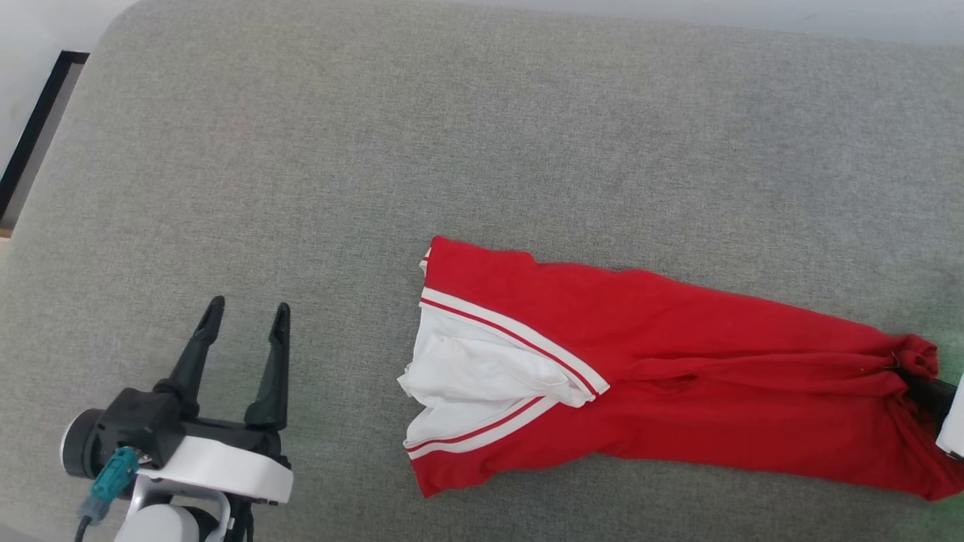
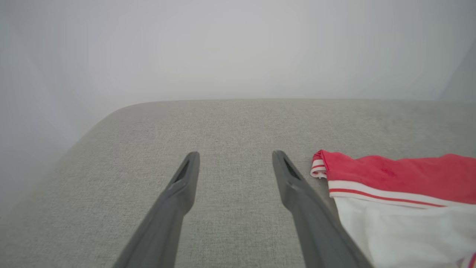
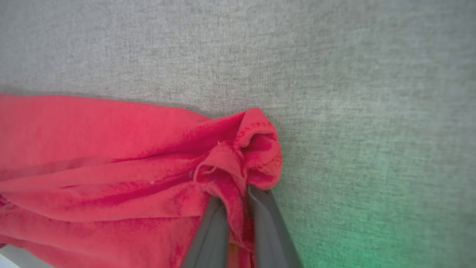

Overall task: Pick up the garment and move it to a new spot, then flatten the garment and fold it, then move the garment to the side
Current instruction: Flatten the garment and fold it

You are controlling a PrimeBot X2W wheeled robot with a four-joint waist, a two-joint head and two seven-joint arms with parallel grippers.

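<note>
The right pincer (image 3: 238, 197) clamps only a bunched edge of the shirt (image 1: 678, 346), which could slip out when lifted; the left pincer (image 1: 245, 316) stands apart beside the sleeve (image 1: 482, 369).

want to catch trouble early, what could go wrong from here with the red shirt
The right pincer is shut on just a small bunched edge of the red jersey-style garment with white sleeves; it may slip out under pull. The open left pincer stands clear of the cloth, so a one-sided lift could leave it twisted.
</note>
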